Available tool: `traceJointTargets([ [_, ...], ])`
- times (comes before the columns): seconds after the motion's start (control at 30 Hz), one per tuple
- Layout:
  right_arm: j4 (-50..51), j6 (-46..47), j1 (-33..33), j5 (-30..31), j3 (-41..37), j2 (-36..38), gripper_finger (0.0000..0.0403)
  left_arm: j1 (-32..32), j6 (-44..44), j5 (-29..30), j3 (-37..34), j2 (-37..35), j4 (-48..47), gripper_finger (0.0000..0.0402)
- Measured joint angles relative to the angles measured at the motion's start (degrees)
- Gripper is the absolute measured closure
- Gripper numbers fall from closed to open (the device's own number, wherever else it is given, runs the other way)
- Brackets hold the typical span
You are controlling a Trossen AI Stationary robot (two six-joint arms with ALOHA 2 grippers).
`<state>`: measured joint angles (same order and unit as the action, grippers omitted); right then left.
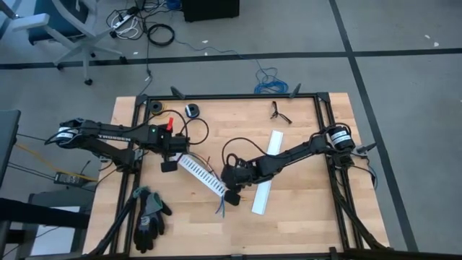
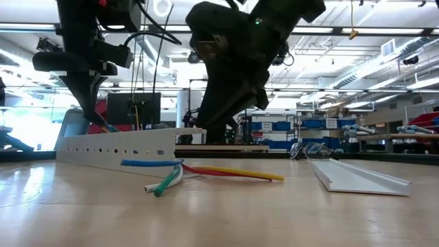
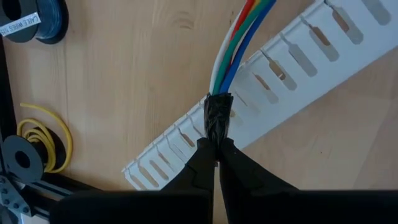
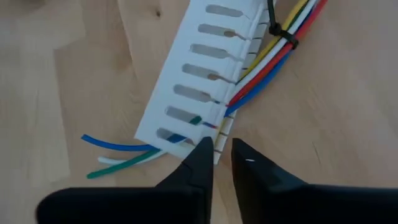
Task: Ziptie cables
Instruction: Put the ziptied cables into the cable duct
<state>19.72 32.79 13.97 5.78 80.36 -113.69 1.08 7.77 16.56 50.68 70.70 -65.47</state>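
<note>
Cables (image 4: 261,68): bundle along slotted white strip (image 4: 199,81), zip-tied at one point. Left gripper (image 3: 216,158) clenched on the taped end; right gripper (image 4: 222,152) slightly parted, empty, at strip's end. Risk: loose ends snag in the slots.

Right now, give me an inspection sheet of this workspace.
Surface: wooden table, black frame.
Job's things: cables lying along a slotted white strip, black ziptie around them.
Clutter: gloves, flat white strip, wire spools.
Claws: left claw shut on the cables' taped end; right claw slightly open over the strip's end, holding nothing.
Cables: loose ends fan out past the strip.
Surroundings: floor cords, a chair.
</note>
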Motion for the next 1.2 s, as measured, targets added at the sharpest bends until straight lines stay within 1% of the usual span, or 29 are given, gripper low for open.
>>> traceJointTargets([
  [0.1,-1.0,0.0,-1.2,-2.4,0.0,0.0,0.0329,0.0,0.0,0.0,0.0,0.0,0.8,0.0383],
  [0.27,-3.2,0.1,-3.6,-9.1,0.0,-0.6,0.0293,0.0,-1.0,0.0,0.0,0.0,1.8,0.0383],
  [0.33,-4.9,0.1,-4.4,-10.4,0.0,-0.6,0.0281,0.0,-1.0,-0.1,0.0,0.0,1.9,0.0383],
  [0.43,-4.7,1.3,-5.5,-11.0,0.0,-0.6,0.0266,0.0,-1.1,-0.1,0.0,0.0,1.9,0.0383],
  [0.57,-5.6,3.8,-6.6,-15.3,-0.7,-0.6,0.0257,0.0,-1.1,-0.1,0.0,0.0,1.8,0.0383],
  [0.63,-6.8,4.6,-6.9,-17.5,-2.0,-0.6,0.0256,0.0,-1.1,-0.1,0.0,0.0,1.9,0.0383],
  [0.73,-11.4,6.5,-7.3,-21.3,-4.1,-0.6,0.0257,0.0,-1.1,-0.1,0.0,0.0,1.9,0.0383],
  [0.83,-14.3,7.5,-7.5,-21.9,-6.6,-0.6,0.0257,0.0,-1.1,-0.1,0.0,0.0,2.0,0.0383],
  [0.93,-20.9,7.5,-7.5,-23.8,-7.3,-0.6,0.0260,0.0,-1.2,-0.1,0.0,0.0,3.0,0.0383],
  [1.03,-20.8,7.7,-7.6,-24.4,-7.4,-0.6,0.0273,0.0,-1.5,-0.1,0.0,0.0,3.2,0.0383],
  [1.2,-21.2,8.8,-7.7,-25.0,-7.5,-0.6,0.0307,0.0,-1.5,-0.1,0.0,0.0,3.6,0.0383],
])
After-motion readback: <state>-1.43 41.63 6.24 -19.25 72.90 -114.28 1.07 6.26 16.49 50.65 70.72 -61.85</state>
